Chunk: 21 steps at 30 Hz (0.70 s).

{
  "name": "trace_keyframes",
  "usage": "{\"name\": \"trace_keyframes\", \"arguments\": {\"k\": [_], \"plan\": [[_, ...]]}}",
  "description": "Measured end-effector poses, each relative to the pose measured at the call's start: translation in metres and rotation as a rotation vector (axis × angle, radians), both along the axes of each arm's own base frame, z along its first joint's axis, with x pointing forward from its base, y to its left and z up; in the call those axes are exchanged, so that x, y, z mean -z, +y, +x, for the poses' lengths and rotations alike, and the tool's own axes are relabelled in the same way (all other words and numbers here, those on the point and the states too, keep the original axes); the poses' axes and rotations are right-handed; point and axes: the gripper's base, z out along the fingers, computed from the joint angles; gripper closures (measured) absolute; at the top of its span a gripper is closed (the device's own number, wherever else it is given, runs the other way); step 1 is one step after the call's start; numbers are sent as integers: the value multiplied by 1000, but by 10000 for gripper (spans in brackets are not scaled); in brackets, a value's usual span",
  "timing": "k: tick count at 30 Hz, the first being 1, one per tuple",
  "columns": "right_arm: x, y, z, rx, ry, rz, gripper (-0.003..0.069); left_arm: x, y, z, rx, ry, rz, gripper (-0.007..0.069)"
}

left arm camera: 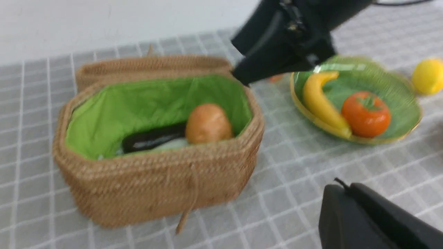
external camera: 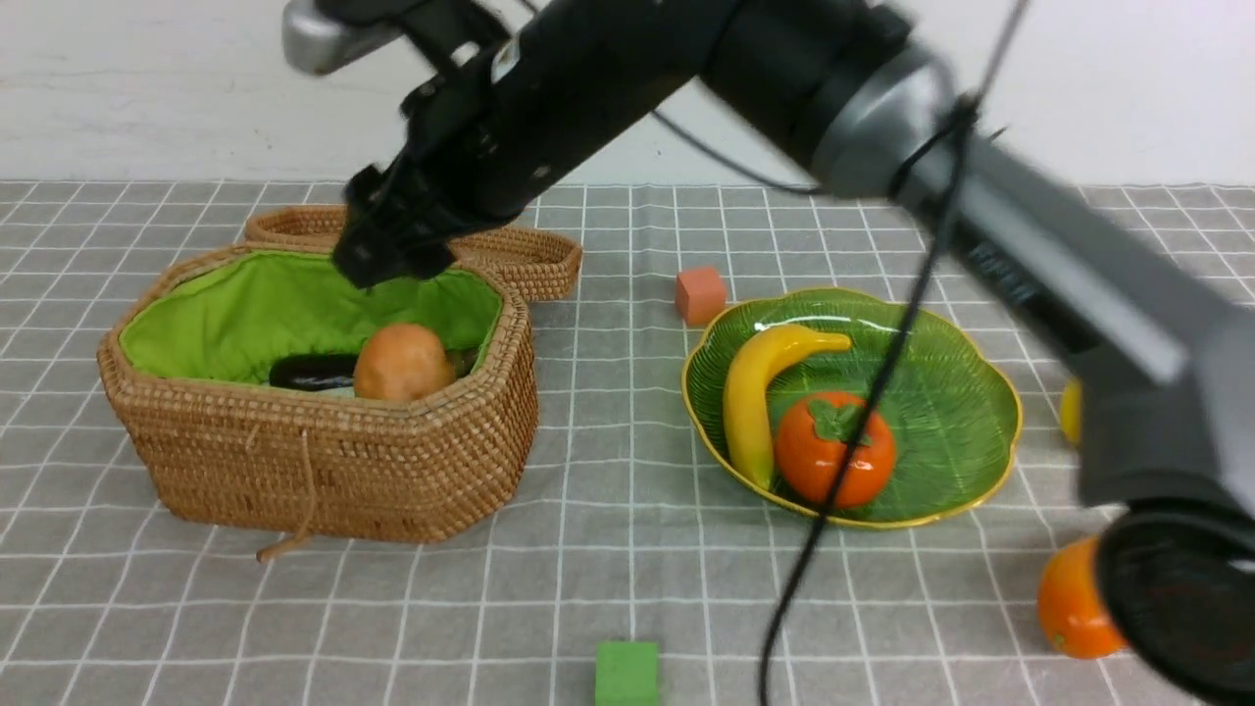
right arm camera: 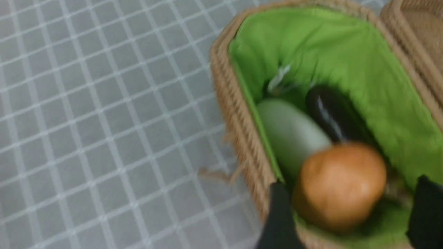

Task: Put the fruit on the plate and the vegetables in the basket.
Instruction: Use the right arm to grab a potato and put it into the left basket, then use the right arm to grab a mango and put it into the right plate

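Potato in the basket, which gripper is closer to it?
Right. The right gripper hangs above the potato, jaws open; the left gripper sits well back from the basket, on its near side.

readable text: none in any view
right arm (external camera: 1029, 279): dark lettering on its grey link, above the right edge of the plate (external camera: 951, 412) in the front view; motion-blurred, letters cannot be made out
wrist views: too soft for any marking to be read
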Motion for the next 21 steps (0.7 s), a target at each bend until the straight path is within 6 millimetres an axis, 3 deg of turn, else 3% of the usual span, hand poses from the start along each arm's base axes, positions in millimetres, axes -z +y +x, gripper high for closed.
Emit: {"name": "trace_keyframes", "arguments": {"k": [1, 3, 5, 10, 15, 21], "plan": [[-15, -16, -4, 16, 23, -9, 261, 10, 5, -7, 18, -40, -58, 621], [-30, -28, -8, 41, 24, 6, 297, 18, 7, -12, 35, -79, -101, 621], [-46, -46, -11, 76, 17, 23, 369, 42, 12, -20, 53, -108, -171, 621], [-57, -63, -11, 110, 17, 28, 484, 76, 14, -26, 68, -115, -296, 620], [-61, -64, -15, 98, 31, 53, 561, 82, 17, -27, 53, -142, -360, 617], [-81, -77, -28, 176, 38, 76, 568, 80, 17, -27, 55, -164, -363, 614]]}}
